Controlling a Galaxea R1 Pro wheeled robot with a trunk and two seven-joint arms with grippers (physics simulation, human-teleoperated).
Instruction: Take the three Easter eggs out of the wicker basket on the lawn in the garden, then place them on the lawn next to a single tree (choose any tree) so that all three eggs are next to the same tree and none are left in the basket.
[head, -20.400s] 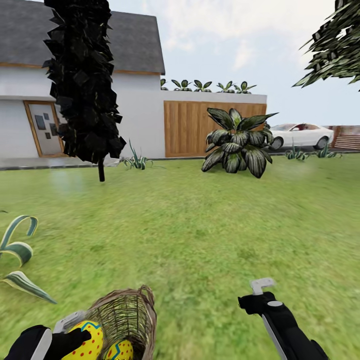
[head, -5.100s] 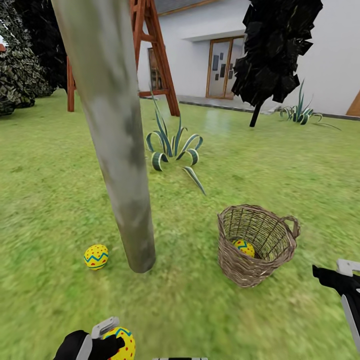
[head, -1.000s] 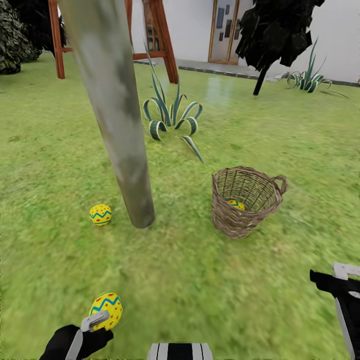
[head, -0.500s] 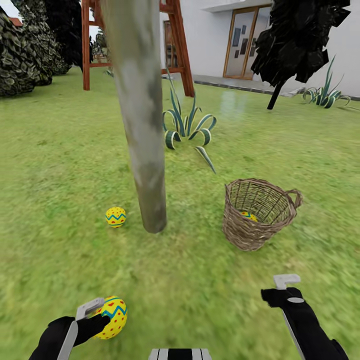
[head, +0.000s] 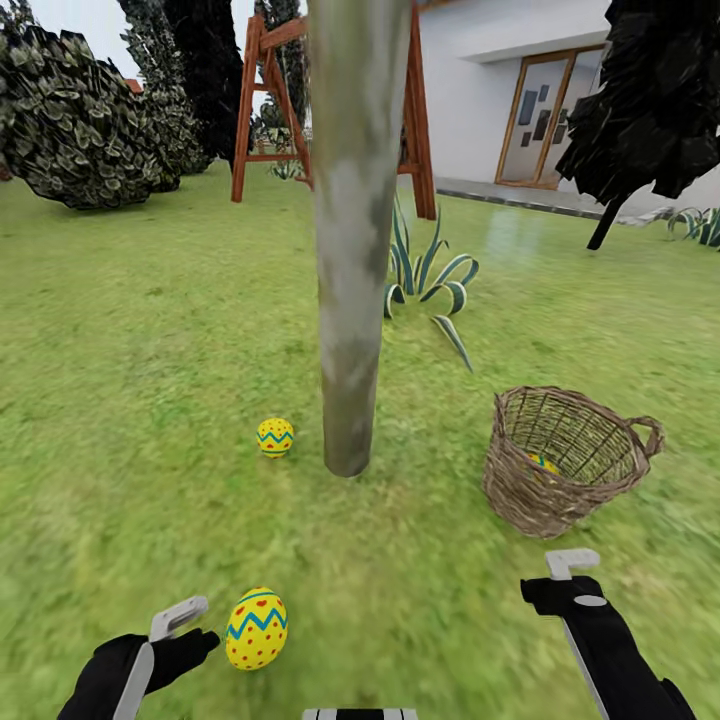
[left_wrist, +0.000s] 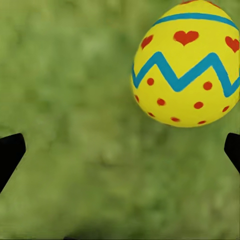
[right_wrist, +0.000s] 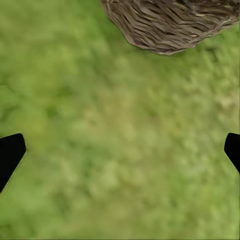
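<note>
Both sets of jaws stand spread wide, holding nothing. One egg (left_wrist: 187, 62) lies free on the lawn (head: 150, 330) just beyond the left gripper (head: 185, 625). The right gripper (head: 560, 575) hangs near the basket (right_wrist: 170, 25), whose egg (head: 543, 463) the head view shows inside.

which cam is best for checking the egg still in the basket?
Head view. It looks down into the wicker basket and shows a sliver of the egg through the weave, low inside. The right wrist view catches the basket's woven outer wall above grass, no egg visible. The left wrist view shows a different egg over grass.
</note>
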